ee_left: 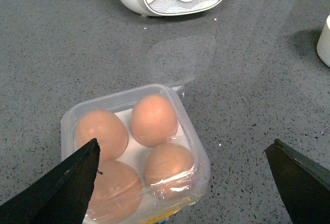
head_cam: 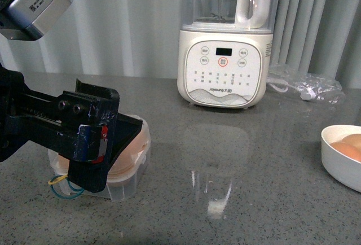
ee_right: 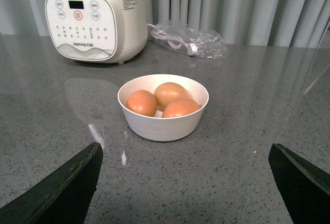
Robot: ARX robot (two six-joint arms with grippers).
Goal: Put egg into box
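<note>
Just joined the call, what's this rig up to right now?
Egg packing. The left gripper hangs open over the box, which holds four brown eggs, all holes filled. The right gripper is open and empty, facing the white bowl with three more eggs. Nothing is being held at this moment.

"Joyoung" brand word showing on white blender base (head_cam: 224,67), under control panel; Chinese characters following it and button labels staying too small for reading.
</note>
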